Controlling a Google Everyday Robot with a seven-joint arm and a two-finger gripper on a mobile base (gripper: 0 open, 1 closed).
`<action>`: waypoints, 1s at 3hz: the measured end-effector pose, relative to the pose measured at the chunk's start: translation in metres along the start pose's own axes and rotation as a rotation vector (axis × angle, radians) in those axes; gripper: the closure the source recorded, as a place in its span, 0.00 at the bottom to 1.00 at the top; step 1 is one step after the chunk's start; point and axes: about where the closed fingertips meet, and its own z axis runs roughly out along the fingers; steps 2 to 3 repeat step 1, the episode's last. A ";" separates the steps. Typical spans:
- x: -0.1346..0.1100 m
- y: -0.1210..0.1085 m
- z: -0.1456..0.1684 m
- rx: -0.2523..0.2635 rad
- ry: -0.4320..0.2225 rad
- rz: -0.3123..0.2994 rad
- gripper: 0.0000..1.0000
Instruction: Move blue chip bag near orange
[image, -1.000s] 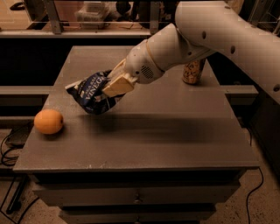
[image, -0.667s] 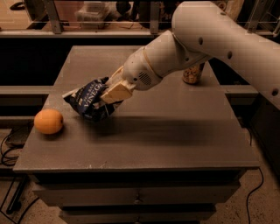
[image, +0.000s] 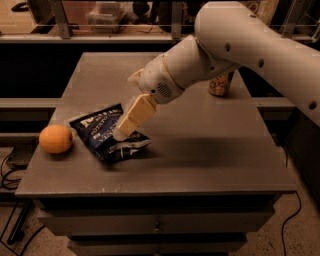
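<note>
The blue chip bag (image: 102, 135), dark blue with white lettering and silvery edges, rests on the grey table (image: 200, 150) at the front left. The orange (image: 55, 138) sits just left of it, a small gap between them. My gripper (image: 121, 133) reaches down from the upper right and is open above the bag's right part, its beige fingers (image: 134, 116) clear of the crinkled foil. The bag's right edge is partly hidden under the fingers.
A gold-brown drink can (image: 220, 84) stands at the back right of the table, partly behind my arm (image: 240, 45). Drawers run below the table's front edge (image: 155, 187). Cables lie on the floor at the left and the right.
My gripper has opened and let go of the bag. The bag went from hanging tilted above the table to resting on it, close to the orange.
</note>
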 end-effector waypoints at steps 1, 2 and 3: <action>0.000 0.000 0.000 0.000 0.000 0.000 0.00; 0.000 0.000 0.000 0.000 0.000 0.000 0.00; 0.000 0.000 0.000 0.000 0.000 0.000 0.00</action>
